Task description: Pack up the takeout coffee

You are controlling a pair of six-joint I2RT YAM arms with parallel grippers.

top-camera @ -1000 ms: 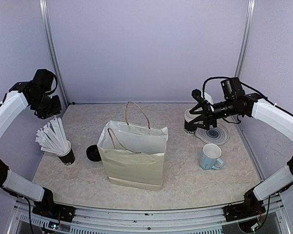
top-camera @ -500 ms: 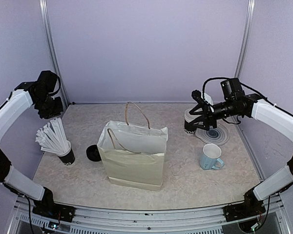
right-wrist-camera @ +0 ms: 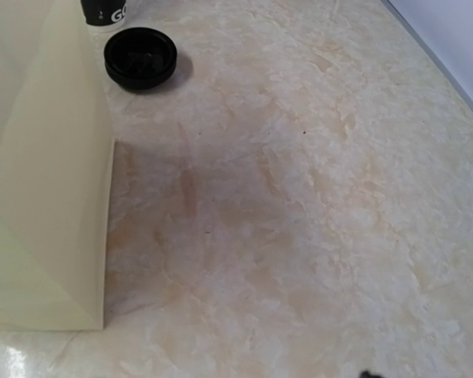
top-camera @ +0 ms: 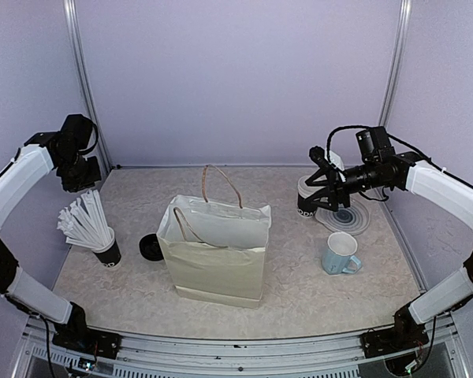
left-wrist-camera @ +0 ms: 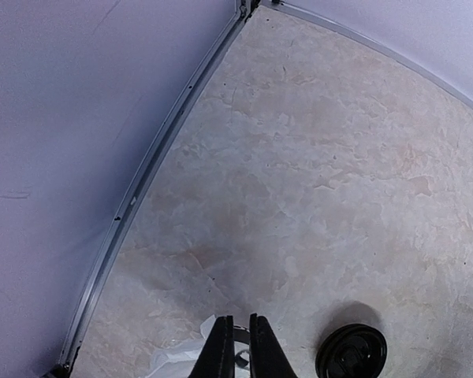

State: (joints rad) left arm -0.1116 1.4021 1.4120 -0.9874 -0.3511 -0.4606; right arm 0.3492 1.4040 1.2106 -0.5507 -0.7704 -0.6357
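Premises: a robotics test cell of the laboratory kind. Evidence: two white-and-black arms, the left arm (top-camera: 20, 177) and the right arm (top-camera: 445, 191), are bolted to a metal rail (top-camera: 236, 346) along the near edge of a marble-patterned bench (top-camera: 315, 303). Plain lavender wall panels (top-camera: 236, 79), held by aluminium posts (top-camera: 79, 79), close off the left, far and right sides. The goods are few and set apart like samples: a black paper cup (top-camera: 303, 207), a light-blue mug (top-camera: 341, 253) and a cream paper bag (top-camera: 217, 264).

Takeout cup (top-camera: 304, 209) half behind right gripper (top-camera: 315, 189)
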